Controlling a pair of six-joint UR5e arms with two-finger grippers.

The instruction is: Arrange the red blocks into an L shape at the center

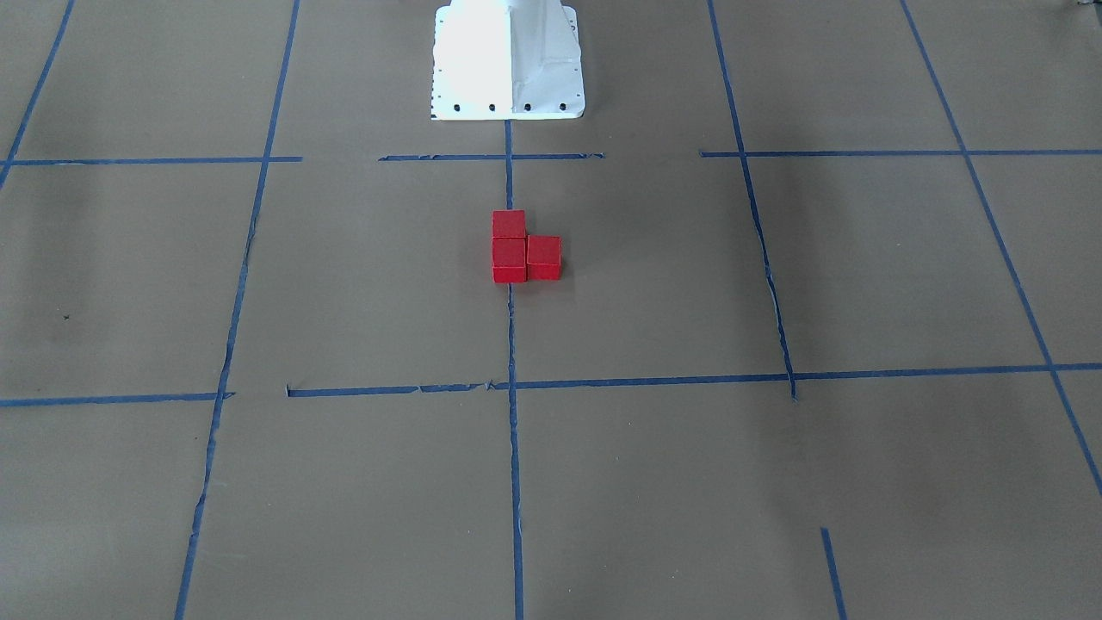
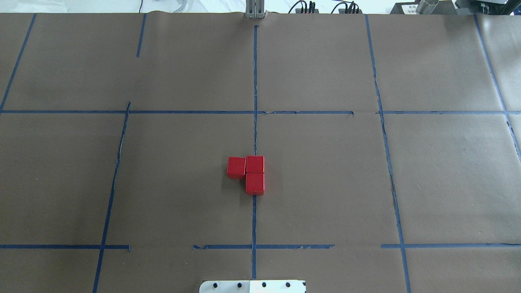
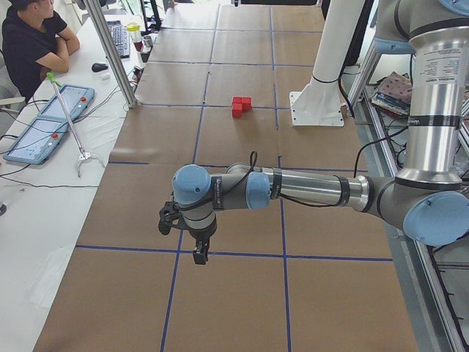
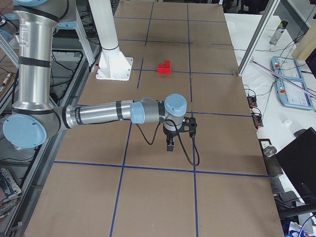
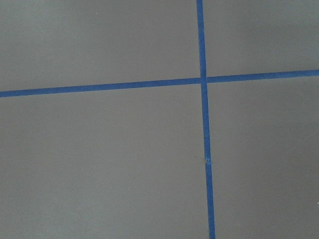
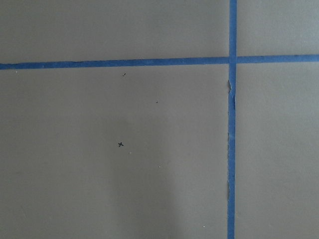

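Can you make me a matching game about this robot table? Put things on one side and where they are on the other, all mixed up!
Things:
1. red blocks
2. white base plate
3. left gripper
4. person

Places:
A. sitting at the white side table
B. hanging over the brown paper, far from the blocks
C. touching each other in an L, on the blue centre line
D. at the robot's edge of the table, at the end of the blue centre line

Pairs: 1-C, 2-D, 3-B, 4-A.
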